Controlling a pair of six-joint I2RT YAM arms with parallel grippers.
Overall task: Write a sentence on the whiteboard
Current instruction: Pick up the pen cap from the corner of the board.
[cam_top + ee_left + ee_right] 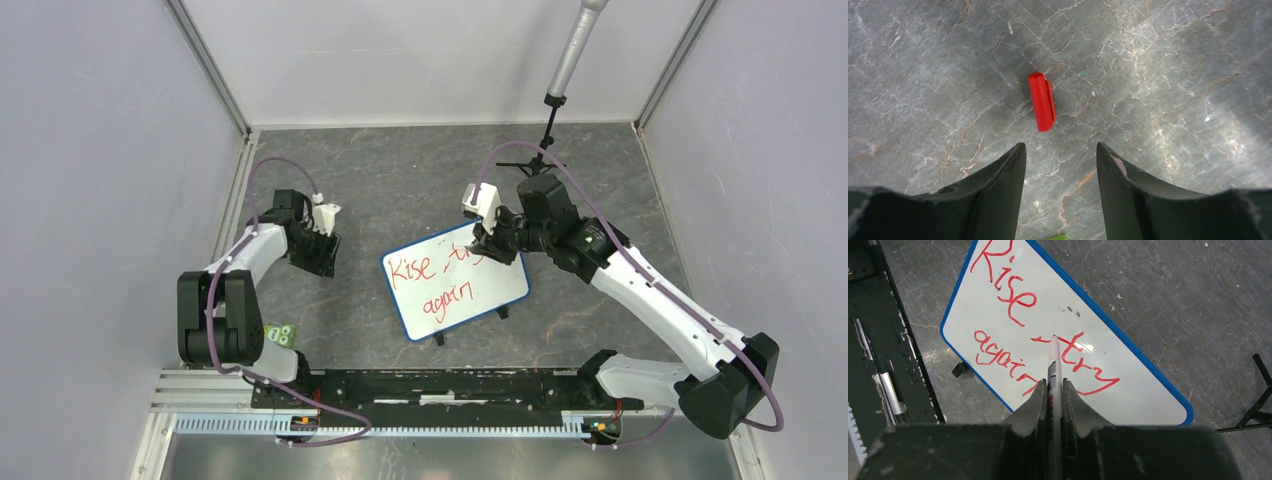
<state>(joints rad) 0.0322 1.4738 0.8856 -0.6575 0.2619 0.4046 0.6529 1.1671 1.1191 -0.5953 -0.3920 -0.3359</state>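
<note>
The whiteboard (492,287), white with a blue rim, lies tilted in the middle of the table. The sentence (441,301) on it is in red, "Rise, try" above "again" (998,355). My right gripper (1054,386) is shut on a white marker (1053,362), whose tip is in the air above the whiteboard (1143,400). In the top view the right gripper (492,246) hangs over the board's far right corner. My left gripper (1060,150) is open and empty above the stone surface. A red marker cap (1042,101) lies just beyond its fingertips. The left gripper (322,250) stands left of the board.
A black tripod stand (545,140) with a grey pole stands behind the right arm, one leg (1255,410) near the board's corner. White enclosure walls close in three sides. A black rail (430,385) runs along the near edge, a green tag (282,335) by the left base.
</note>
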